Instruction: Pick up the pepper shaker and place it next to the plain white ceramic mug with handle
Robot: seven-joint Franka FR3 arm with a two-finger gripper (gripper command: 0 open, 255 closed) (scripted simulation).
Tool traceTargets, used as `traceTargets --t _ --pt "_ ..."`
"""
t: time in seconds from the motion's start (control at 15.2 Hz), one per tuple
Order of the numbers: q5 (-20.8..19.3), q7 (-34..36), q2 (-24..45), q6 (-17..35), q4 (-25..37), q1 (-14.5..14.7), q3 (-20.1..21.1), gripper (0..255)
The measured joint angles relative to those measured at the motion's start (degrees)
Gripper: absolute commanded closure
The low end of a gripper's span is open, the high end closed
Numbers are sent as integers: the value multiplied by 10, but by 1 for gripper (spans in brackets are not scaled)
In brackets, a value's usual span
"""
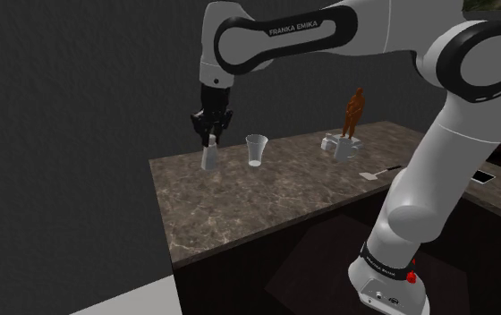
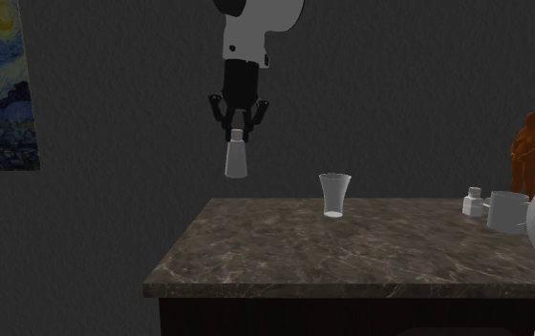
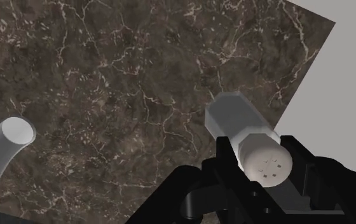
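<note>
Over the dark marbled counter [image 1: 267, 206], at the end opposite the white mug [image 2: 506, 210], the claw [image 2: 237, 129] pinches the pepper shaker [image 2: 236, 157] by its cap, upright and raised (probably to clear the glass [image 2: 333, 195] between them).

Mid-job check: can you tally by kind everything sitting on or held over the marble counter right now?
pepper shaker, held in the end effector: 1
clear glass: 1
white mug: 1
small white bottle beside the mug: 1
brown figurine: 1
flat white utensil: 1
flat black item with a white border: 1
Total: 7
</note>
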Motion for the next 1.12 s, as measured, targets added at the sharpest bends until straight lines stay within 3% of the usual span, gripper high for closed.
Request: traceTargets --t 0.53,1.12 --pt "22 -107 -99 -2 -102 -35 -63 255" --pt "11 -235 -176 -19 -172 -79 -153 255"
